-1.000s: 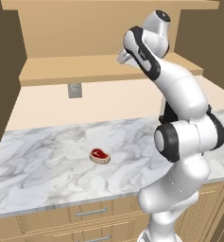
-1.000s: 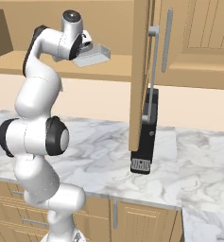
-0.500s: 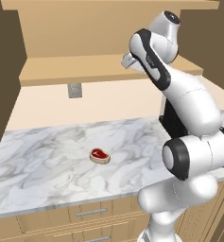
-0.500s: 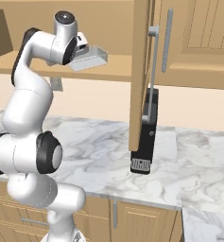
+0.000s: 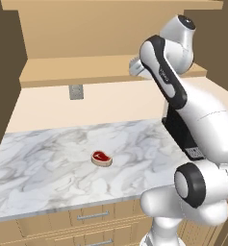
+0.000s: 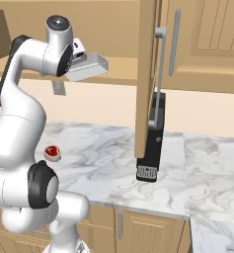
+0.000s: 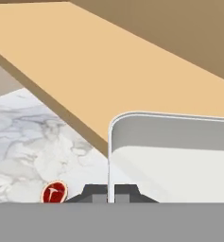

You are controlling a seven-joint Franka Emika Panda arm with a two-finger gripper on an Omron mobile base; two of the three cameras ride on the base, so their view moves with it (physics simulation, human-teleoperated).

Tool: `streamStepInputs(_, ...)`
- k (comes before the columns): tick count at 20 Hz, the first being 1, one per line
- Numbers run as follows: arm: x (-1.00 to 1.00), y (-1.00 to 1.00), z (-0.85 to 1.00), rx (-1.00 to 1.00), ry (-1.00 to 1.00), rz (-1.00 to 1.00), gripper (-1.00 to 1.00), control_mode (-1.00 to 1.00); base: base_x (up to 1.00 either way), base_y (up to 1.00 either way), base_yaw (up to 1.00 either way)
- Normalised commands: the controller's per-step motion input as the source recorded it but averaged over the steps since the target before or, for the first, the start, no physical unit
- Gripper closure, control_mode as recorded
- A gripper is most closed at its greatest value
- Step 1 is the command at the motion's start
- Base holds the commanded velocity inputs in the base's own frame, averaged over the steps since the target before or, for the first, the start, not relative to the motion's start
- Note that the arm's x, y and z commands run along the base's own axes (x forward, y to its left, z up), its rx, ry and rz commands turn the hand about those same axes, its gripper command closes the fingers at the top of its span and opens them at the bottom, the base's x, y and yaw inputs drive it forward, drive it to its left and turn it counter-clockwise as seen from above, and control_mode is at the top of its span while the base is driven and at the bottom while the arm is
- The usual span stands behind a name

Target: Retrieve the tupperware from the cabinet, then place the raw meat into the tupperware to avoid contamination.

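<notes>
A simulated kitchen of pale wood, with a grey-veined marble worktop (image 5: 62, 163) below an open wall cabinet (image 5: 110, 29). The gripper (image 7: 108, 191) has its two dark tips pressed together on the thin near wall of the tupperware (image 6: 88, 66), pinching it by the rim. The tub hangs in the air just off the front edge of the cabinet's wooden shelf (image 7: 108, 80), clear of the shelf and well above the worktop.

My reading is that the fetching step is nearly finished: the tub is out of the cabinet and in hand, and it has not yet been set down. The next move calls for lowering it to the worktop, upright and on a bare patch beside the raw meat (image 5: 101, 157), without letting the thin rim slip or twist in so narrow a pinch. Only then can the meat be picked up and laid inside.

The tub is shallow, rectangular and round-cornered, of smooth pale grey plastic that looks faintly see-through. The meat is a small oval slice, red-faced with a pale bone mark and a tan fat rim, lying near the middle of the worktop, a little toward its front edge. A tall black coffee machine (image 6: 153, 143) stands toward the right end, behind the open cabinet door (image 6: 147, 74) with its long grey bar handle (image 6: 159, 69)
</notes>
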Motion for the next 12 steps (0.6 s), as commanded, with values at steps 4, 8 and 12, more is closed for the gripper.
streamStepInputs(4, -0.62, 0.01, 0.0, 0.0, 0.03, 0.02, 1.0, -1.0, 0.0, 0.0, 0.0)
streamStepInputs(8, -0.63, 0.0, 0.0, 0.0, 0.04, 0.01, 1.0, -1.0, 0.0, 0.0, 0.0)
streamStepInputs(12, -0.64, 0.0, 0.0, 0.0, 0.05, 0.0, 1.0, -1.0, 0.0, 0.0, 0.0)
